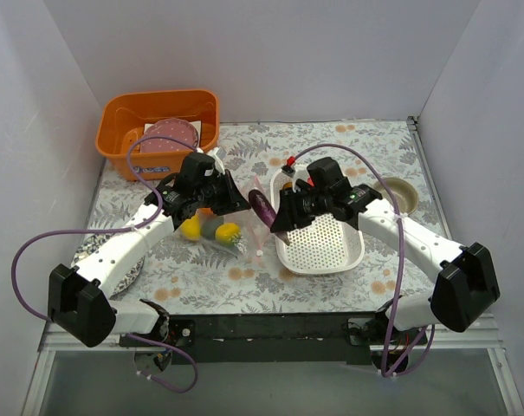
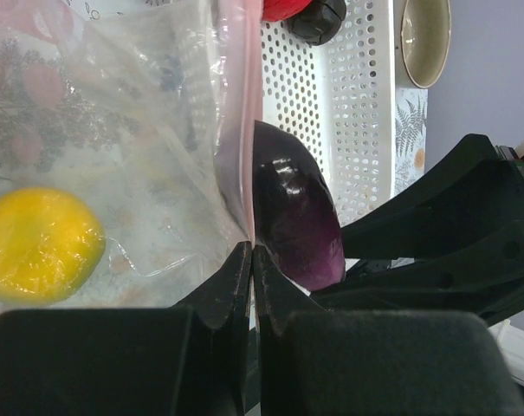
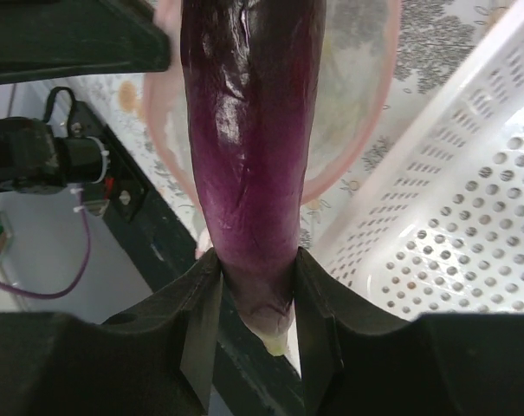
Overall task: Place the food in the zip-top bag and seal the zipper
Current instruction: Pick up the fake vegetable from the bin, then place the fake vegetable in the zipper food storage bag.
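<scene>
Top external: right end effector [image 1: 277, 225] pinches one eggplant [image 1: 263, 208], left end effector [image 2: 251, 256] perhaps bag [image 2: 149, 113].

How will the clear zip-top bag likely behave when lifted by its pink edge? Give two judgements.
Probably floppy: the zip-top bag wrinkles where the left tool pinches its zipper. Likely light, being thin film, though the yellow food inside may drag it down.

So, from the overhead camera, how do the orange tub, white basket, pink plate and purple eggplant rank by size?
1. orange tub
2. white basket, close behind; the right arm covers part of it, so this is not certain
3. pink plate
4. purple eggplant
</scene>
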Motion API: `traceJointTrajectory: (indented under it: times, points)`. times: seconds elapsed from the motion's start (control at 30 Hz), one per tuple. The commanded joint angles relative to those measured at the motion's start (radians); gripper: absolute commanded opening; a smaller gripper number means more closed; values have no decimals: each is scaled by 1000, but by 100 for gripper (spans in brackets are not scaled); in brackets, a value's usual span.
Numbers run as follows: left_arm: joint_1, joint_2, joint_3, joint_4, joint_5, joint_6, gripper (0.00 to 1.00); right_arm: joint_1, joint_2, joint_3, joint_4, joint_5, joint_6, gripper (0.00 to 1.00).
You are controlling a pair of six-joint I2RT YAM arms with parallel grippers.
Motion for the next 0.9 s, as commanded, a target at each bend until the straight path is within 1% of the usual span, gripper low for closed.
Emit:
traceJointTrajectory:
  times: [0.0,0.2,0.23,0.37,0.63,0.77,0.8,0.87]
  points:
    - [4,-19,15,14,15,-3,0,8,26,64,74,-128,62,18]
    - [4,-32,14,16,4,-6,0,23,70,111,-14,-128,31,18]
    - [4,-35,12,16,2,-8,0,29,73,116,-56,-122,19,18]
    - [4,-39,8,17,-2,-9,0,42,66,116,-140,-53,-10,17]
    - [4,-28,14,20,2,-8,0,43,23,98,-192,-67,-10,17]
    - [4,-25,15,22,7,0,0,48,70,154,-271,-71,-25,17]
    - [4,-26,12,22,5,3,0,54,83,165,-316,-65,-36,16]
    - [4,-28,9,22,7,12,0,60,102,177,-337,-56,-45,14]
